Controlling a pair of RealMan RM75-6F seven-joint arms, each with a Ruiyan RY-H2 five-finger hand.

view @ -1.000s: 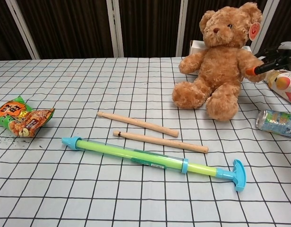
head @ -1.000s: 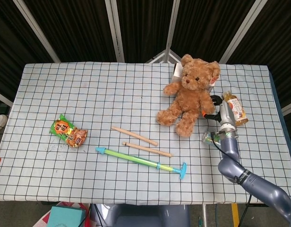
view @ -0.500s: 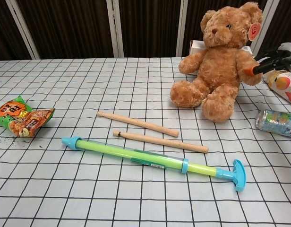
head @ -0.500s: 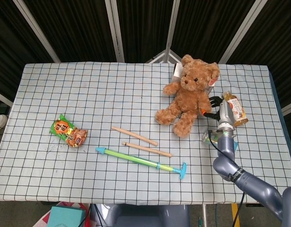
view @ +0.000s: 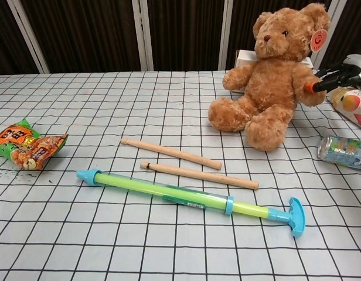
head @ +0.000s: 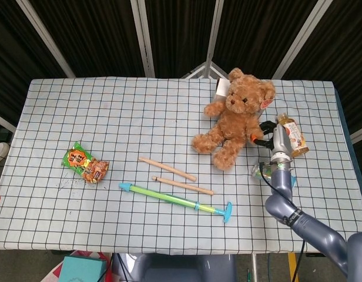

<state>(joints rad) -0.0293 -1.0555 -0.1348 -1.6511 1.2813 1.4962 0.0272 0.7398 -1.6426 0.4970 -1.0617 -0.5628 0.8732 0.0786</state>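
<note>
Touching teddy bear (head: 234, 118), right robot hand (head: 268, 136), bottle (head: 292, 135) beside

A table (head: 110, 111) under a blue-checked cloth carries a snack bag (head: 85, 163) at the left, two wooden sticks (head: 175, 177) and a green-and-blue pump toy (head: 175, 201) mid-table — and at the right a bear (head: 234, 120), a bottle (head: 291, 135) and a can (view: 344, 152) lying flat.

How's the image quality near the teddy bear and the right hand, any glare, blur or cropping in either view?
Head view: even light, soft shadows, teddy bear and right hand sharp, no glare. Chest view: bear crisp, but the hand is cropped by the right edge, and the can shows a slight sheen.
</note>
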